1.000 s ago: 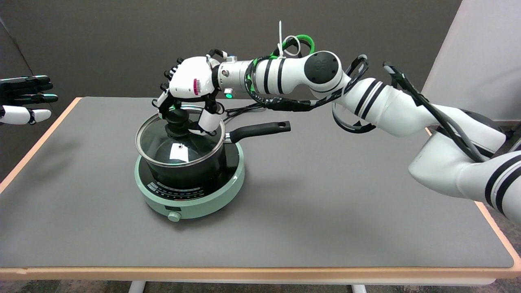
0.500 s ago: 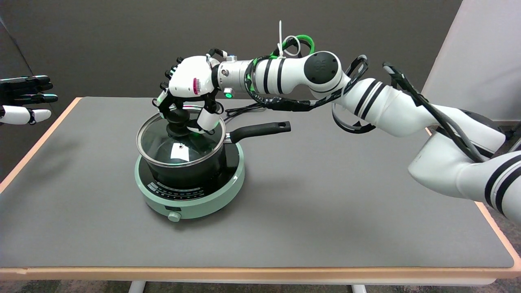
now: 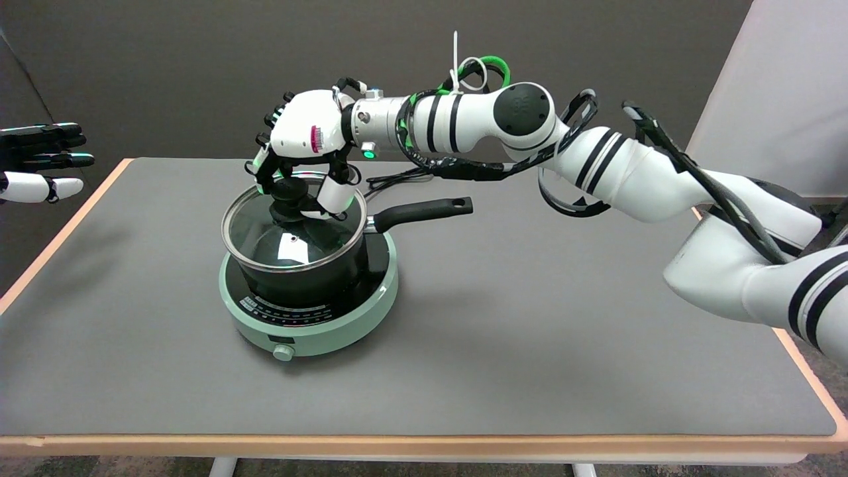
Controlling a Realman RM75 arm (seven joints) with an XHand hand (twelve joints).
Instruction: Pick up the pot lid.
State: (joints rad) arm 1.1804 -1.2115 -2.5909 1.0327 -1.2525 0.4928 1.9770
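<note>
**Robot hand on lid knob**

Right robot hand (image 3: 301,156) is clasped around the black knob of the round glass pot lid (image 3: 293,228). Lid sits on the black long-handled saucepan (image 3: 397,215), which rests on the mint-green round induction cooker (image 3: 311,318) on the grey surface (image 3: 530,331).

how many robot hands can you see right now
2: the right hand is over the pot, fingers around the pot lid knob; the left hand hangs at the picture's left edge.

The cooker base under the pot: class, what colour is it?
Pale mint green, with a black top; the cooker base shows plainly in the head view.
</note>
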